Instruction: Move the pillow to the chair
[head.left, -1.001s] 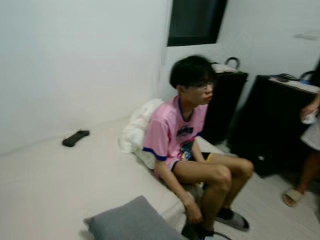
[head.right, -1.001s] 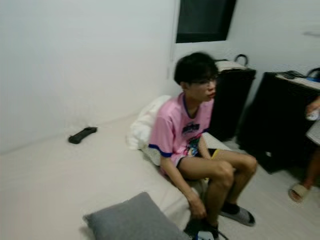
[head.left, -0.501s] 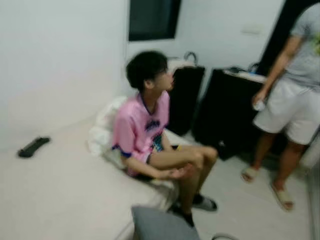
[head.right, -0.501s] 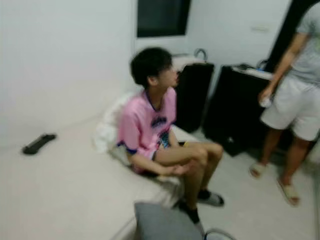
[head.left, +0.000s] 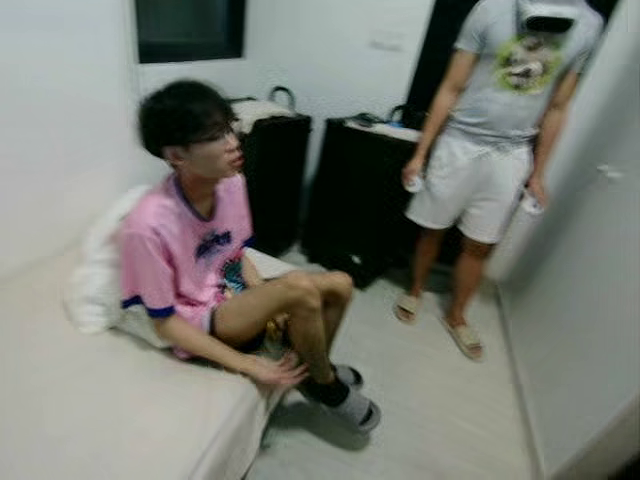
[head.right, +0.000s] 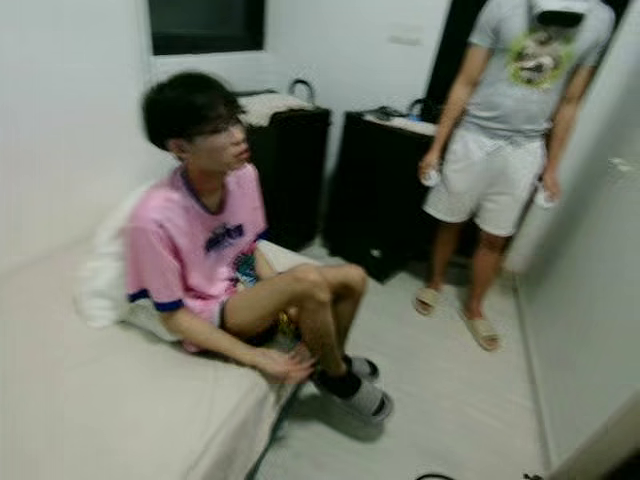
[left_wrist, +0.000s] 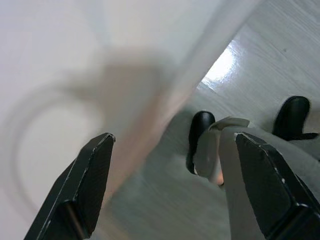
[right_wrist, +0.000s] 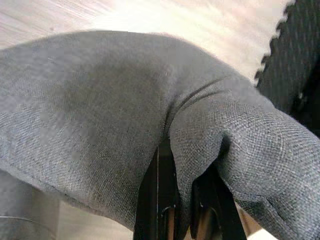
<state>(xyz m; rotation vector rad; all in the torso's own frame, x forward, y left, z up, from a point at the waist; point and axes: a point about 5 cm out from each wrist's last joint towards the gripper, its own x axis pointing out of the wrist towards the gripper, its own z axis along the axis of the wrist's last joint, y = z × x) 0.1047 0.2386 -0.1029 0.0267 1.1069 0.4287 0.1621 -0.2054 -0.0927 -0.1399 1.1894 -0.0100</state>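
Observation:
In the right wrist view, the grey woven pillow (right_wrist: 100, 110) is bunched up, with a fold of it pinched between the black fingers of my right gripper (right_wrist: 180, 200), which is shut on it above pale wood floor. My left gripper (left_wrist: 175, 137) hangs open with nothing between its fingers, beside the bed's pale side and over the floor. A grey fabric edge (left_wrist: 300, 160) lies close to one of its fingers.
A person in a pink shirt (head.left: 190, 250) sits on the bed's edge (head.left: 120, 400), feet on the floor, with a white pillow (head.left: 95, 270) behind. Another person in a grey shirt and white shorts (head.left: 490, 150) stands by black cabinets (head.left: 360, 190). A white wall (head.left: 590, 300) is on the right.
The view has swung to the right: the grey pillow has dropped out of the eye views' lower edge and the standing person has come fully into sight. The seated person has lowered a hand to the bed.

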